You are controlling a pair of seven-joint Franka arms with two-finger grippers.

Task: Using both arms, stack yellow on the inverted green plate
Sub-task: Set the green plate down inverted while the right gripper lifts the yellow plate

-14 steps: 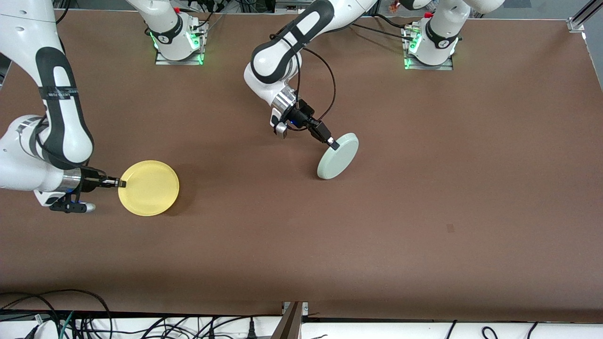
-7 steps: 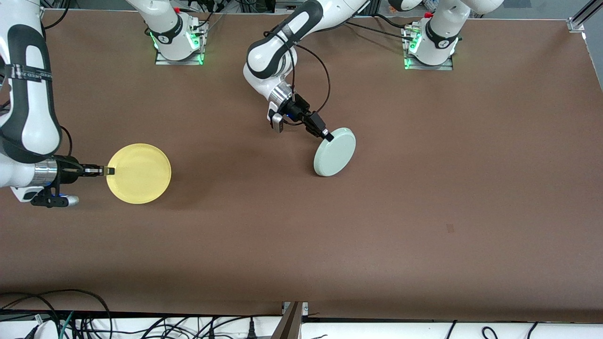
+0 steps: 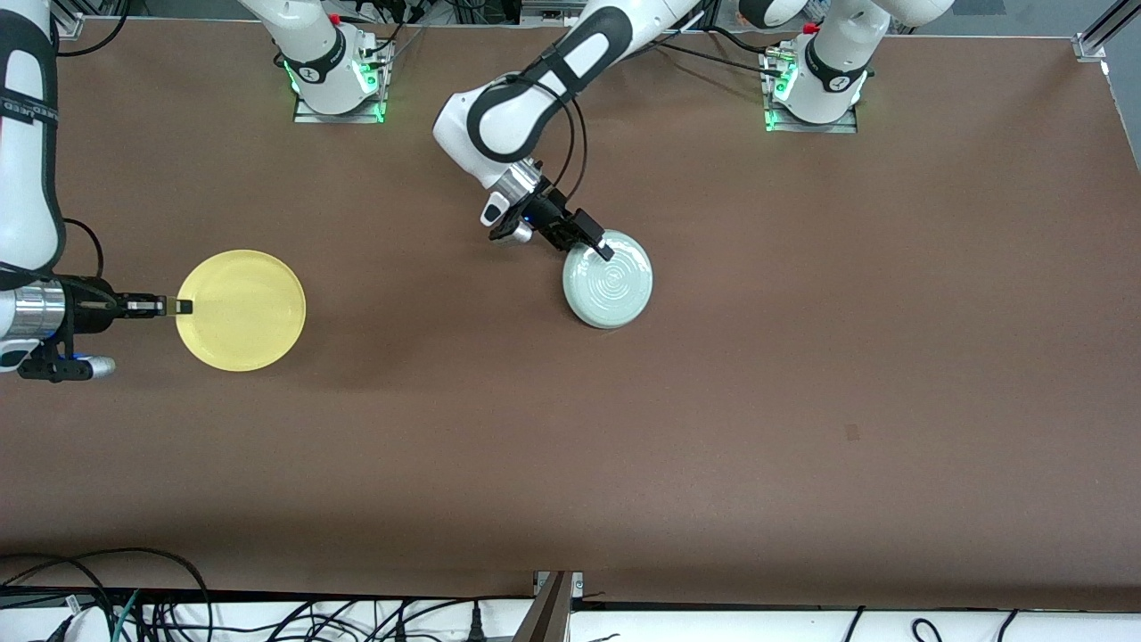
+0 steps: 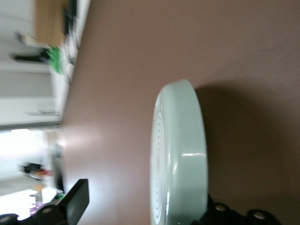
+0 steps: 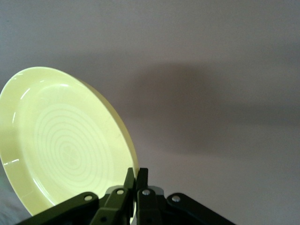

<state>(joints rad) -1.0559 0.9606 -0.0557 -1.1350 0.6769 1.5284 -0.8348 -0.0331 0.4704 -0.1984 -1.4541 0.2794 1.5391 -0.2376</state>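
The pale green plate (image 3: 608,278) lies about flat on the brown table near its middle, with a face of concentric rings up. I cannot tell whether that face is its underside. My left gripper (image 3: 603,249) is at the plate's rim on the side farther from the front camera. In the left wrist view the gripper (image 4: 143,204) is open: one finger (image 4: 77,202) stands clear of the green plate (image 4: 180,140) and the other is by its rim. My right gripper (image 3: 183,307) is shut on the rim of the yellow plate (image 3: 241,310), holding it level over the right arm's end of the table. The right wrist view shows the gripper (image 5: 138,176) pinching the plate (image 5: 65,140).
The two arm bases (image 3: 339,80) (image 3: 816,85) stand at the table's edge farthest from the front camera. Cables (image 3: 134,606) lie along the edge nearest that camera. A small dark mark (image 3: 852,432) is on the table toward the left arm's end.
The green plate went from tilted on its edge, plain face showing, to about flat with its ringed face up. The right gripper carried the yellow plate toward the right arm's end.
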